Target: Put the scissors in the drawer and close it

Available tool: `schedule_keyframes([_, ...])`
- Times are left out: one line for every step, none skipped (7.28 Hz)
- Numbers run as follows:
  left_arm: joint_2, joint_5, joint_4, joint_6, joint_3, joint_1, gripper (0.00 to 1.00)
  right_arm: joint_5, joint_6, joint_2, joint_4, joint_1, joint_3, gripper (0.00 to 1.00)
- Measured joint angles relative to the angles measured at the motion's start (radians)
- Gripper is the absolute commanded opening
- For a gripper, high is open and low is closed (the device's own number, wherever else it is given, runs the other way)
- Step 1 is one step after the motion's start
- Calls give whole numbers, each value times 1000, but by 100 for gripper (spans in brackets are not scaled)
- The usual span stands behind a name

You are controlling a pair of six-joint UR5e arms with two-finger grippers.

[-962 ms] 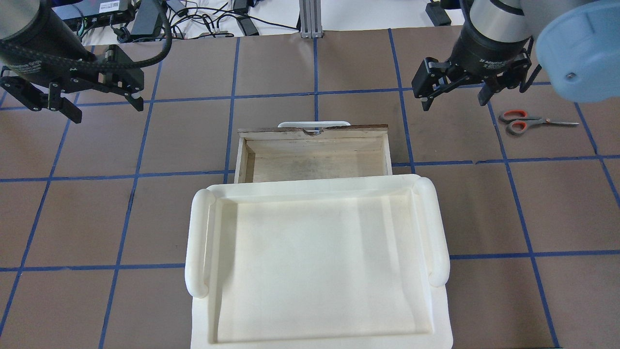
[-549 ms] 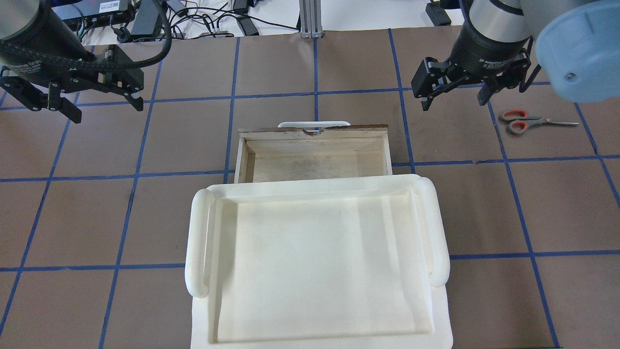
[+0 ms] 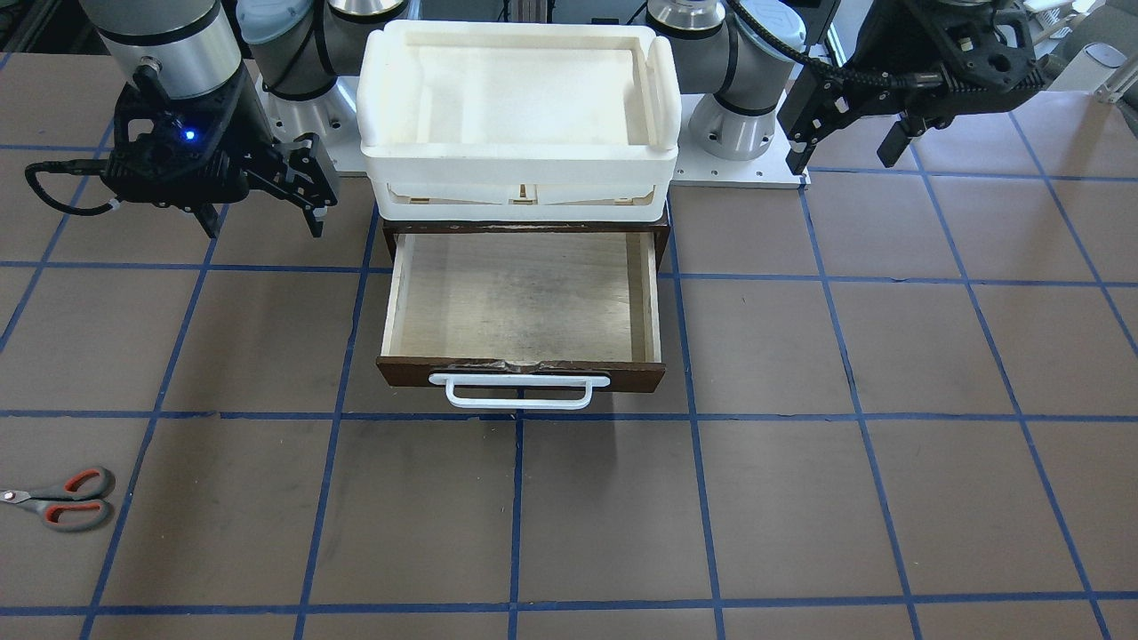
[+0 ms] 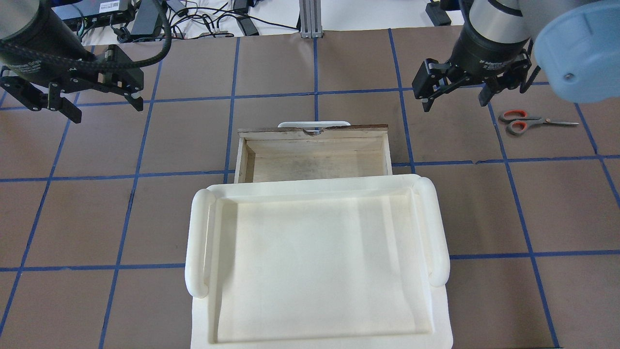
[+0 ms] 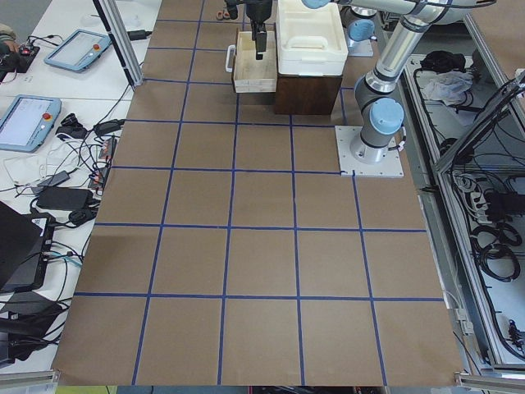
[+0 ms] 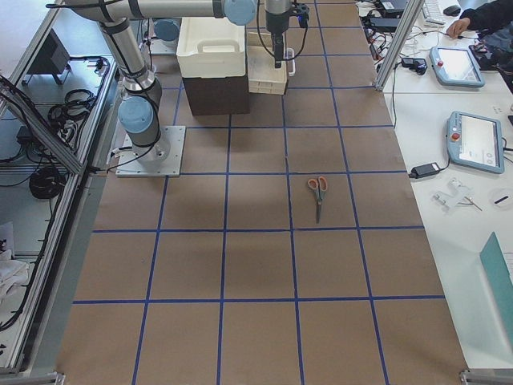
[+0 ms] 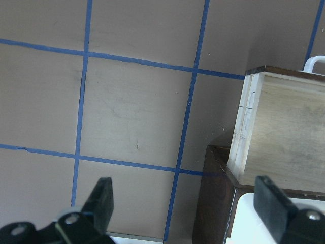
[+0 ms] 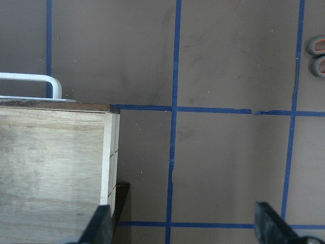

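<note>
Out on the brown paper table top, on the robot's right and well apart from the drawer, lie the scissors: small, flat, blades together, silver metal with grey handles lined orange-red. Nothing of the task looks done yet: pickup, placing and the push shut all remain. The drawer stands pulled out and empty, with scuffed pale plywood inside, a dark brown front chipped along its top edge, and a white bar handle. The right gripper hangs near the scissors, jaws spread wide, empty; the left gripper is equally wide and holds nothing. A smooth white plastic tray with rounded rims sits atop the dark cabinet
</note>
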Motion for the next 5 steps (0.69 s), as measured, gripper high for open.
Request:
schedule_keyframes([0, 0, 0, 0, 0, 0, 100, -5, -1, 0, -1, 0, 3, 100])
schedule_keyframes([0, 0, 0, 0, 0, 0, 100, -7, -2, -1, -1, -1, 4, 100])
schedule_keyframes([0, 0, 0, 0, 0, 0, 100, -8, -3, -1, -1, -1, 5, 100])
schedule_keyframes([0, 0, 0, 0, 0, 0, 100, -9, -3, -1, -1, -1, 5, 100])
schedule_keyframes([0, 0, 0, 0, 0, 0, 100, -9, -1, 0, -1, -1, 5, 100])
